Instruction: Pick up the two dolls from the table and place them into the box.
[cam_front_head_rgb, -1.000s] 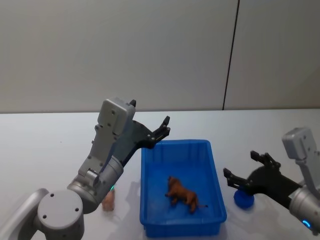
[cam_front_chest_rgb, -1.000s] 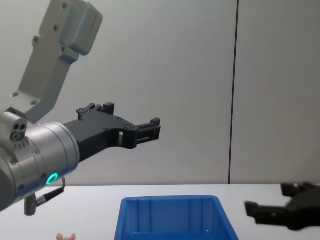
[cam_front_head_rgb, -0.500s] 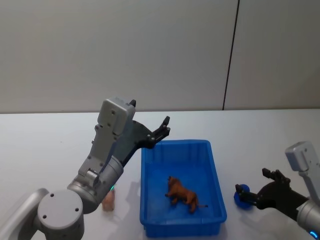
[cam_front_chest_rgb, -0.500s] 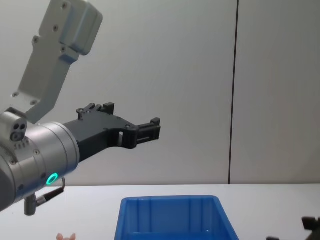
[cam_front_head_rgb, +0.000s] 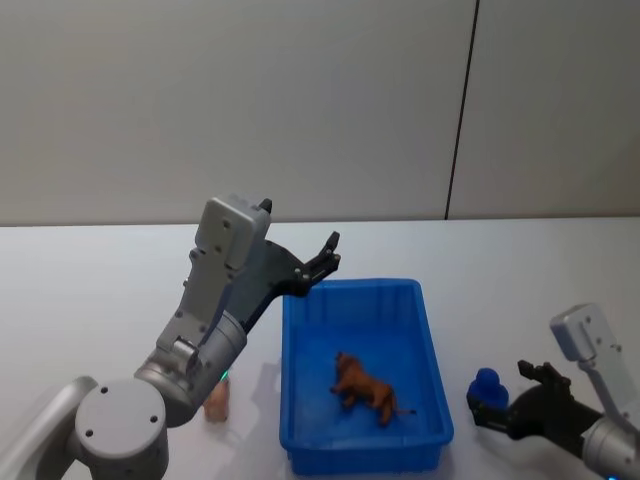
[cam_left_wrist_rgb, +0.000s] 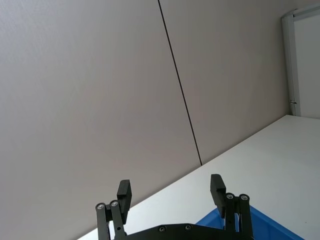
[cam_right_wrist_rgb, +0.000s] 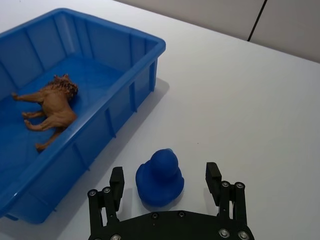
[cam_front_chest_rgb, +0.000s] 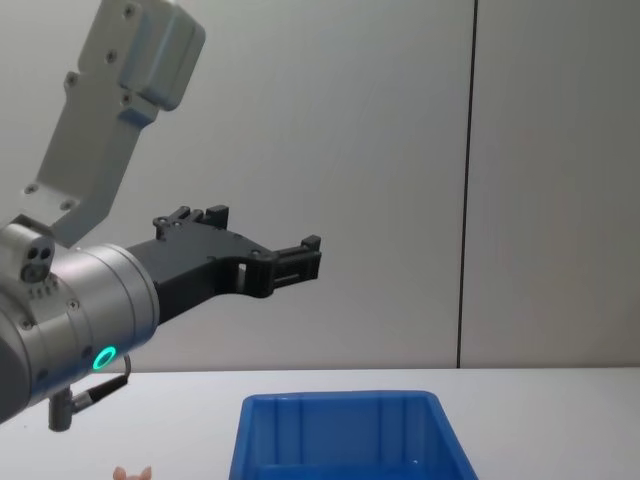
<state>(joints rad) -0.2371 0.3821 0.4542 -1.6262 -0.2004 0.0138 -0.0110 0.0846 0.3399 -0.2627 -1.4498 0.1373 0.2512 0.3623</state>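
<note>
The blue box (cam_front_head_rgb: 436, 400) sits mid-table, its rim also showing in the right wrist view (cam_right_wrist_rgb: 150, 50) and the chest view (cam_front_chest_rgb: 340, 402). Inside it lies the reddish-brown doll (cam_front_head_rgb: 368, 388), a lion (cam_right_wrist_rgb: 50, 102). The pale pink doll (cam_front_head_rgb: 217, 400) stands on the white table (cam_front_head_rgb: 90, 290) just left of the box, partly behind my left arm; its tips show in the chest view (cam_front_chest_rgb: 132, 472). My left gripper (cam_front_head_rgb: 325, 262) hangs open and empty above the box's far left corner (cam_front_chest_rgb: 300, 255) (cam_left_wrist_rgb: 170, 187). My right gripper (cam_front_head_rgb: 512, 392) is low, right of the box, open (cam_right_wrist_rgb: 165, 176).
A small blue duck toy (cam_right_wrist_rgb: 160, 172) sits on the table right of the box (cam_front_head_rgb: 486, 383), between the right gripper's open fingers (cam_right_wrist_rgb: 116, 180) without touching them. A grey wall with a dark vertical seam (cam_front_head_rgb: 462, 110) stands behind the table.
My right gripper has drawn back toward me and sunk low, dropping out of the chest view; it now straddles the blue duck. The left arm and both dolls have not moved.
</note>
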